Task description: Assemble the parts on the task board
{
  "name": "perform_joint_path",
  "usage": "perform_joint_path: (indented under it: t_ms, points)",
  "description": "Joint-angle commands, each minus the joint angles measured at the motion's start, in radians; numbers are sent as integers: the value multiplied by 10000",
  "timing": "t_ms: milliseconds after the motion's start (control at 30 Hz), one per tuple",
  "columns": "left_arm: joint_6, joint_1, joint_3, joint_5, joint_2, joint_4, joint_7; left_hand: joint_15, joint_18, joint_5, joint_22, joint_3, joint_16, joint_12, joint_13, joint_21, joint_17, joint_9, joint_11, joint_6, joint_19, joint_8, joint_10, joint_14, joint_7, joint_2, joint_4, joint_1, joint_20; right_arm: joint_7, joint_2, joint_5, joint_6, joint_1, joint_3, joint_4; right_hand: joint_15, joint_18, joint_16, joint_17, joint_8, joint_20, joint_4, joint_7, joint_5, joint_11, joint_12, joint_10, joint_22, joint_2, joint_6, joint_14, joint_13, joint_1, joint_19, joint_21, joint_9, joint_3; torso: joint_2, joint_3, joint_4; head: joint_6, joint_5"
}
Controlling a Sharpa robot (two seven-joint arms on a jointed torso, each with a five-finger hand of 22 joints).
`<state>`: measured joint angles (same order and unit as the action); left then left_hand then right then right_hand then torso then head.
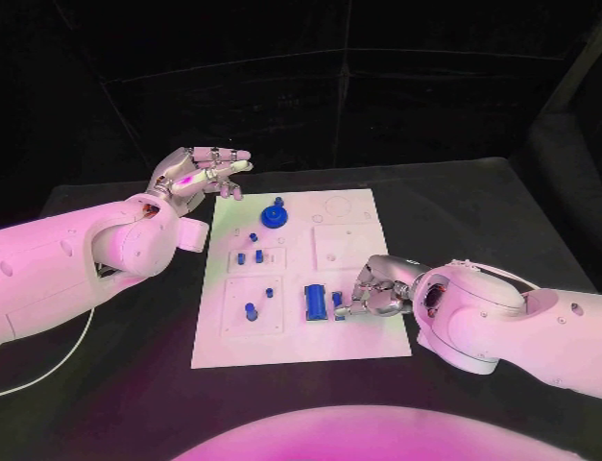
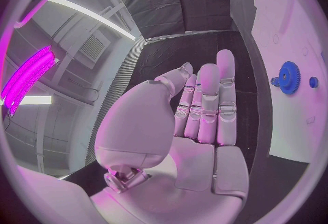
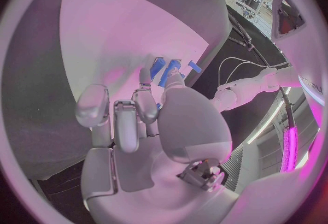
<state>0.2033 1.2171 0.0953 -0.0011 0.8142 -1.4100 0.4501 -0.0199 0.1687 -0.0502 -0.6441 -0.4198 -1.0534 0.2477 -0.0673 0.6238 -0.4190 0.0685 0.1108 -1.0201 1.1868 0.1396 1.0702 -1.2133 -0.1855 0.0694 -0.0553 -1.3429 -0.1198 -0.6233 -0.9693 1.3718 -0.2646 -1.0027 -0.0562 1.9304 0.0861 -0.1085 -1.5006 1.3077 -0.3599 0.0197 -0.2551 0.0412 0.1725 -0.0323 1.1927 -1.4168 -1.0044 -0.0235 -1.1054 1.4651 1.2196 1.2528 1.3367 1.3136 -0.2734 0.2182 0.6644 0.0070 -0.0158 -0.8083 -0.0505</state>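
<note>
The white task board lies in the middle of the table. On it sit a blue gear, several small blue pegs and a blue cylinder. My right hand hovers over the board's near right part, fingers curled beside the cylinder, and seems to pinch a small blue part between thumb and finger; a sliver of blue part shows there. My left hand hovers off the board's far left corner with its fingers stretched out and nothing in it. The gear lies below it, to the right.
Black table surrounds the board on all sides. Empty round and square recesses mark the board's far right part. A white cable trails over the table at the near left.
</note>
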Motion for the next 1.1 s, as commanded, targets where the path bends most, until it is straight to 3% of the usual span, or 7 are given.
perform_joint_path:
  t_ms: [33, 367, 700, 867, 1000, 1100]
  points:
    - [-98, 13, -7, 22, -6, -29, 43, -24, 137, -41, 14, 10, 47, 39, 4, -33, 13, -10, 4, 52, -63, 49, -59, 57, 15, 24, -38, 72, -1, 328, -21, -23, 431, -8, 0, -2, 51, 76, -18, 1202, -63, 8, 94, 38, 10, 34, -29, -62, -14, 8, 3, 788, 13, 124, 67, 62, -17, -3, -2, -11, -10, 36, -31]
    - [-96, 14, -7, 22, -20, -38, 41, -24, 137, -41, 14, 10, 47, 39, 4, -33, 13, -10, 4, 52, -63, 49, -59, 57, 15, 24, -38, 72, -1, 310, 70, -43, 495, -8, -1, -258, 49, 76, -15, 1196, -61, 10, 138, 42, 24, 36, -27, -62, -15, 40, 8, 787, 21, 217, 65, 60, -33, -5, 6, -10, 35, 53, -65]
    - [-88, 15, -7, 22, -11, -47, 42, -24, 137, -41, 14, 10, 47, 39, 4, -33, 13, -10, 4, 52, -63, 49, -59, 57, 15, 24, -38, 72, -1, 273, 353, 291, 575, -7, -1, -681, 50, 77, -18, 1206, -71, 12, 224, 39, 63, 34, -30, -60, -29, 174, -6, 789, 29, 399, 67, 64, -68, -36, 18, 9, 26, 33, -9]
    - [-85, 15, -7, 22, -8, -40, 43, -24, 137, -41, 14, 10, 47, 39, 4, -33, 13, -10, 4, 52, -63, 49, -59, 57, 15, 24, -38, 72, -1, 383, 428, 431, 484, -6, -1, -695, 50, 75, -10, 1191, -68, 11, 331, 41, 79, 35, -43, -53, -20, 158, 6, 786, 25, 544, 59, 57, -88, -12, 2, -4, 8, 34, 26]
    - [-87, 15, -7, 22, -6, -43, 42, -24, 137, -41, 14, 10, 47, 39, 4, -33, 13, -10, 4, 52, -63, 49, -59, 57, 15, 24, -38, 72, -1, 615, 410, 445, 62, -5, -1, -610, 40, 70, 8, 1160, -61, 16, 398, 61, 40, 50, -71, -36, 15, 6, 24, 779, 10, 569, 38, 34, -111, 119, 3, -2, 5, 48, 10]
    - [-80, 15, -7, 22, -1, -43, 44, -24, 137, -41, 14, 10, 47, 39, 4, -33, 13, -10, 4, 52, -63, 49, -59, 57, 15, 24, -38, 72, -1, 1111, 239, 261, -699, -6, 0, -453, 34, 67, 28, 1121, -61, 22, 352, 65, 26, 56, -115, -18, 31, -67, 25, 771, -24, 474, 28, 23, -127, 215, -12, -4, 4, 72, 8]
